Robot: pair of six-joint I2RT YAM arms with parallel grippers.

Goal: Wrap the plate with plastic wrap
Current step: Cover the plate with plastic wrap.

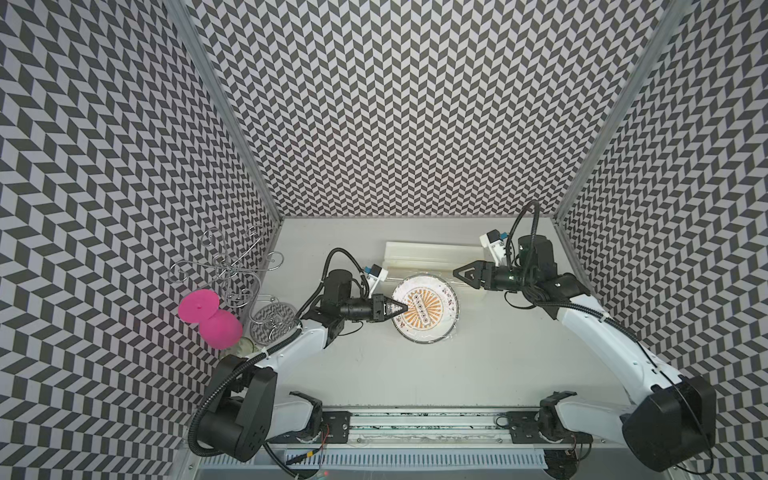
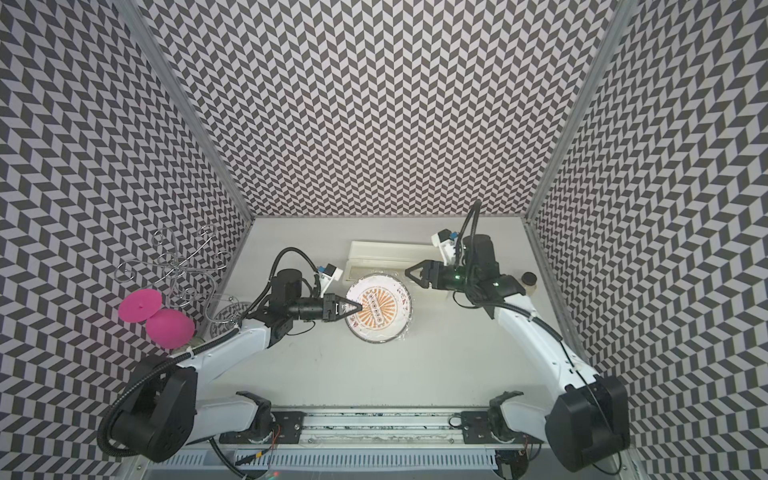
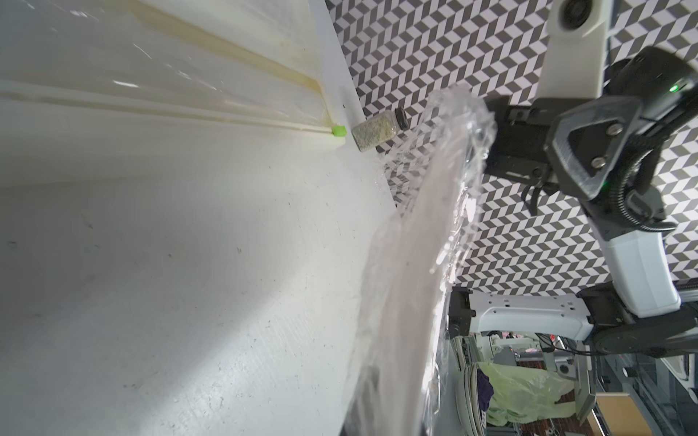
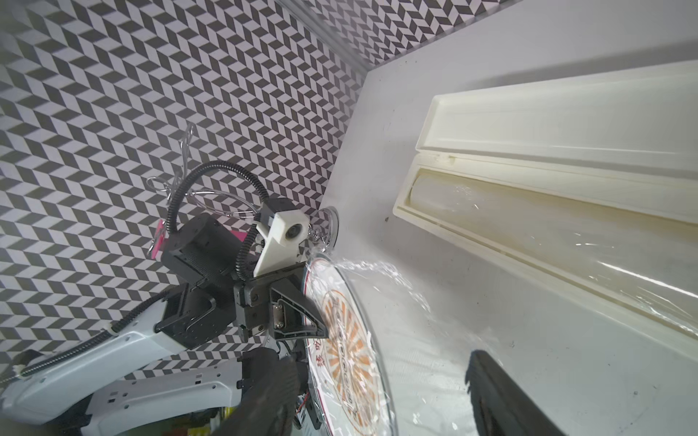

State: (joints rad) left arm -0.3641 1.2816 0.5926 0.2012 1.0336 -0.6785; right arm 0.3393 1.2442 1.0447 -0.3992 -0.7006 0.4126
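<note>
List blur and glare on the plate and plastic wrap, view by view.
Left wrist: the plate is a blurred smear, the plastic wrap glinting at its edge. Right wrist: plate sharp, wrap glinting white. Both top views: plate crisp, wrap barely visible.

orange-sunburst wht plate [image 1: 434, 318], cream box [image 1: 432, 252], b/w chevron walls [image 1: 395, 104]

Grey-and-white chevron walls [image 1: 415, 104] enclose a pale tabletop [image 1: 478, 365] on three sides; beyond it, seemingly, a cluttered room [image 3: 528, 385].
</note>
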